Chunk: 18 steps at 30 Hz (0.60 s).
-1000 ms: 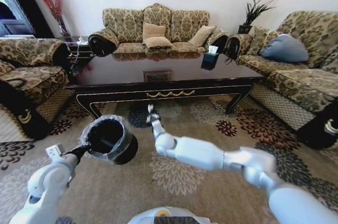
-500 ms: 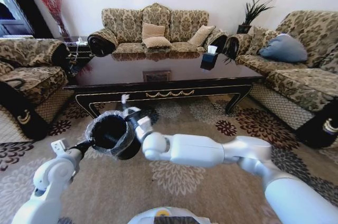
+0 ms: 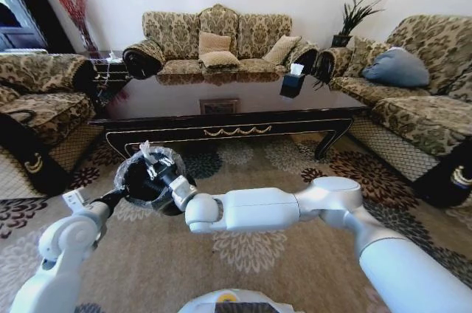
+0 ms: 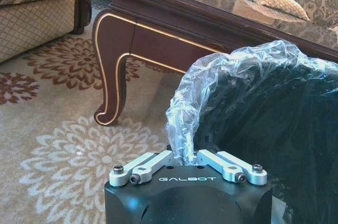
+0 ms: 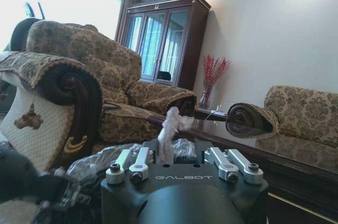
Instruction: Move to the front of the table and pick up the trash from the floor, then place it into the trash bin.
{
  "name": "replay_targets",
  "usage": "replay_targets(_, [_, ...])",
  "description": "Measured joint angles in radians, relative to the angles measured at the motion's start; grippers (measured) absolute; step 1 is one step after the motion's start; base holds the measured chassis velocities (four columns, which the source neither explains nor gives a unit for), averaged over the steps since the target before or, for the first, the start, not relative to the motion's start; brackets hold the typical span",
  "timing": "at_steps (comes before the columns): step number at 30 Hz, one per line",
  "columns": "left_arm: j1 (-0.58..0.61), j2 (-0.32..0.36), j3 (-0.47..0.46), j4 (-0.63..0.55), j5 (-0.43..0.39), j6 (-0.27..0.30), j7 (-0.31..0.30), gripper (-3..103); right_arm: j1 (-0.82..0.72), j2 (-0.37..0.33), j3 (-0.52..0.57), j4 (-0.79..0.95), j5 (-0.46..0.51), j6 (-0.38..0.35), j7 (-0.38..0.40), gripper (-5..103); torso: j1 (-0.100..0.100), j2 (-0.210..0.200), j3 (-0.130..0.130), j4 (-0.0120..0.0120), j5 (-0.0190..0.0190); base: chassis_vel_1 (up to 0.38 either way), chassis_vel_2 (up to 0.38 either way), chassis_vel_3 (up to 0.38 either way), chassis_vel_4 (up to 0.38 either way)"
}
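Now the right pincer (image 3: 151, 156), releasing white trash (image 5: 170, 129), hangs over the trash bin (image 3: 144, 180) rim, which the left pincer (image 4: 188, 156) clamps.

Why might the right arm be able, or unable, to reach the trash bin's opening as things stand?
Probably able: the right gripper releasing a white scrap is at the trash bin rim, held up by the left gripper.

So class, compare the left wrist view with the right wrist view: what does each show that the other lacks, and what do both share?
Left wrist alone: the table's curved leg on the floral carpet, and the left gripper shut on the bin liner. Right wrist alone: the right gripper releasing a white paper scrap, a glass-door cabinet, a vase of red branches. Both: the table and the trash bin.
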Motion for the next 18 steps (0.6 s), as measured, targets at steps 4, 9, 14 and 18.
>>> replay_targets(4, [0.007,0.001,-0.009,-0.002,-0.007,0.0,0.0,2,0.002,-0.007,-0.011,0.012,-0.001,-0.012,0.016,50,0.0,0.0,0.0,0.0001,0.0,0.0,0.0,0.0,0.0])
replay_targets(9, [0.01,0.005,-0.02,-0.007,-0.02,0.0,0.0,2,0.009,-0.028,-0.024,0.031,-0.004,-0.025,0.04,71,0.0,0.0,0.0,0.0,0.0002,0.0,0.0,0.0,0.0])
replay_targets(14, [0.004,0.006,-0.026,-0.007,-0.033,0.0,0.0,2,0.011,-0.061,-0.046,0.069,-0.007,-0.054,0.079,88,0.0,0.0,0.0,0.0,0.0001,0.0,0.0,0.0,0.0])
replay_targets(18, [-0.003,0.006,-0.036,-0.009,-0.047,0.0,-0.002,2,0.014,-0.084,-0.052,0.087,-0.009,-0.07,0.103,99,0.0,0.0,0.0,0.0,0.0002,0.0,0.0,0.0,0.0])
